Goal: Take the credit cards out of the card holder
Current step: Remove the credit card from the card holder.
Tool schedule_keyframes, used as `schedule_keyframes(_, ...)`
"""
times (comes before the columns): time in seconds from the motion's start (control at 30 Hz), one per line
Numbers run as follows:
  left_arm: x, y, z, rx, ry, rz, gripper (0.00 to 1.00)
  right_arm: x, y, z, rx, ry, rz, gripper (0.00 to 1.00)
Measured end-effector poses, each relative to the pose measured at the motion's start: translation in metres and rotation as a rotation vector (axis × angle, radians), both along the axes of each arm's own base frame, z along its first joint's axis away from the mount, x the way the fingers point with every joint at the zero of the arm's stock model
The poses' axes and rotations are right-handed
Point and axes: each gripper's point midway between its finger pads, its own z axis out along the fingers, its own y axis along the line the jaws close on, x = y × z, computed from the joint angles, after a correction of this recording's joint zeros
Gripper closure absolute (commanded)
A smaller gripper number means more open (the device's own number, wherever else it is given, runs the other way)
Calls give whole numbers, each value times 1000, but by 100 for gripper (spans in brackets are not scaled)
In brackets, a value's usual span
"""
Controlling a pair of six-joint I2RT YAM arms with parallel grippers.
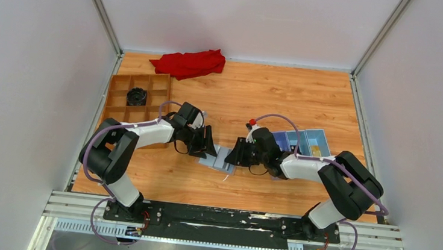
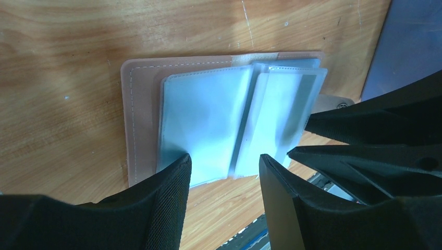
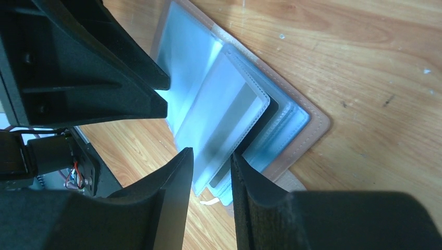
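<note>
The card holder [image 1: 219, 159] lies open on the table between my two grippers, tan-pink rim around pale grey-blue clear sleeves [image 2: 203, 120]. A pale grey card [image 3: 234, 122] shows inside the top, slightly raised sleeve, with a dark sliver under it. My left gripper [image 2: 224, 161] is open, its tips low over the holder's near edge on the left leaf. My right gripper [image 3: 210, 157] is open with a narrow gap, its fingertips either side of the end of the raised sleeve. Its fingers [image 2: 365, 130] also show in the left wrist view.
A brown compartment tray [image 1: 113, 94] with a black object [image 1: 137, 96] stands at the back left. A red cloth [image 1: 188, 63] lies at the far edge. Blue bins [image 1: 302, 141] sit to the right behind my right arm.
</note>
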Motion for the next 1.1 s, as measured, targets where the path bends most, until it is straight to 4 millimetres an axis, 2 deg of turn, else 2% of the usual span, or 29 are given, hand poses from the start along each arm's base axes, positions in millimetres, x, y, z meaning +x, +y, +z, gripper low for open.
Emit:
schedule_keyframes(0.37, 0, 0, 1, 0, -2, 1, 44, 0, 19, 17, 42, -24, 47, 64)
schedule_keyframes(0.53, 0, 2, 10, -3, -21, 5, 43, 1, 28, 20, 51, -26, 66, 64)
schedule_keyframes(0.7, 8, 11, 35, -26, -69, 40, 43, 2, 39, 21, 58, -19, 91, 63)
schedule_keyframes(0.9, 25, 39, 69, -40, -153, 145, 43, 6, 61, 23, 70, -11, 134, 63)
schedule_keyframes(1.07, 34, 59, 96, -58, -229, 223, 43, 17, 85, 23, 81, -4, 171, 63)
schedule_keyframes(1.1, 36, 65, 110, -69, -268, 254, 43, 24, 99, 21, 88, 7, 191, 63)
